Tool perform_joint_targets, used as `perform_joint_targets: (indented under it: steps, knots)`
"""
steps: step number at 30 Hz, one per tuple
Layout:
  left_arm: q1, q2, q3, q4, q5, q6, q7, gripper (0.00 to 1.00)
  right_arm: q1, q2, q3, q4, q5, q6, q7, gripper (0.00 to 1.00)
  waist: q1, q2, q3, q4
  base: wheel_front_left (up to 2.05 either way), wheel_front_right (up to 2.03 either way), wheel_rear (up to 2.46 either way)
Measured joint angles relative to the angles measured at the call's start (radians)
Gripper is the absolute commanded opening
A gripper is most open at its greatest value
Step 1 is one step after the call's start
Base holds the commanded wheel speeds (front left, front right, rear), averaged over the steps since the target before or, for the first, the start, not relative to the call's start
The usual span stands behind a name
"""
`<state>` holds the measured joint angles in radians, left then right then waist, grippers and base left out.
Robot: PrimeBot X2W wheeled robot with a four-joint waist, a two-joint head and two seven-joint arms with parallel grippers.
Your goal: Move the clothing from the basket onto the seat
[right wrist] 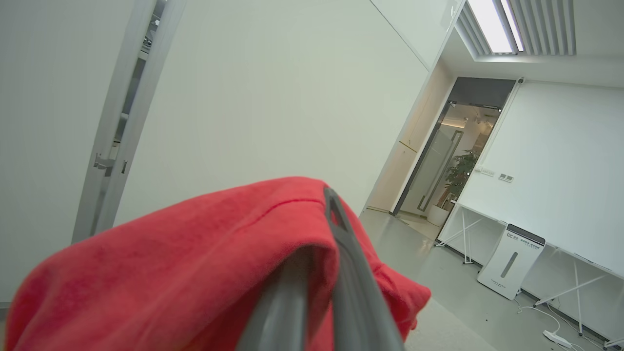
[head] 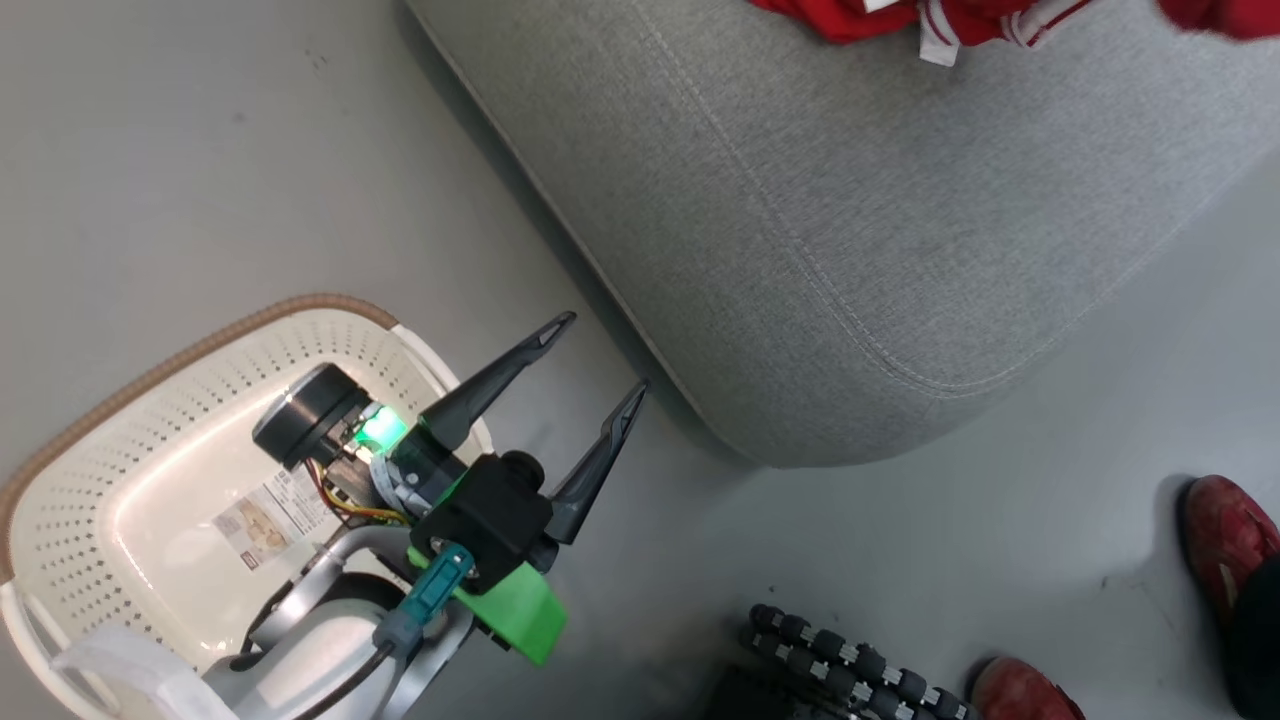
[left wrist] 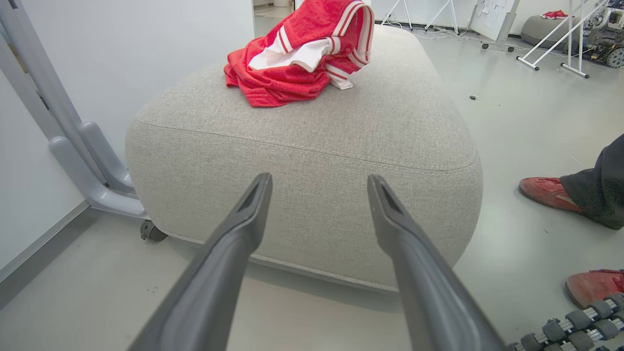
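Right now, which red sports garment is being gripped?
The red garment with white striped trim pinched in the shut right gripper; part of it lies crumpled on the light grey upholstered seat.

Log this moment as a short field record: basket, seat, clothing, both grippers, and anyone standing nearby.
basket: on the floor beside the seat, its label showing on the bare bottom
seat: light grey, with a red-and-white garment heaped on top
left gripper: open, holding nothing, pointing at the seat's side
right gripper: shut on red fabric, which drapes over its fingers
bystander: a person's red shoes on the floor near the seat
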<state>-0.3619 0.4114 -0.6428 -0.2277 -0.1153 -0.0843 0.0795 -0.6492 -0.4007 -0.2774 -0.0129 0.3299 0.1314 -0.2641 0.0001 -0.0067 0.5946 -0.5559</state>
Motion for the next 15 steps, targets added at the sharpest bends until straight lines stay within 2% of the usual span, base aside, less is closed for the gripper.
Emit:
perform_joint_targets:
  steps: [4,7,12,15]
  knots:
    - [-0.049,0.016,0.005,-0.053,0.011,-0.007,0.03,1.0,-0.137,-0.1,-0.022,0.093,-0.015,0.0,0.0,0.0,0.0,0.0,0.08,0.024,0.0,0.0,0.0]
    - [-0.067,0.017,0.008,-0.083,0.017,-0.004,0.039,1.0,-0.197,-0.141,-0.009,0.164,-0.044,0.0,0.0,0.0,0.0001,0.0,0.135,0.046,0.0,0.0,0.0]
    - [-0.086,0.015,0.012,-0.099,0.031,0.007,0.042,1.0,-0.264,-0.148,0.037,0.315,-0.049,0.0,0.0,0.0,0.0001,0.0,0.212,0.093,0.0,0.0,0.0]
    - [-0.09,0.016,0.016,-0.1,0.04,0.015,0.036,1.0,-0.286,-0.122,0.057,0.417,-0.048,0.0,0.0,0.0,0.0002,0.0,0.248,0.124,0.0,0.0,0.0]
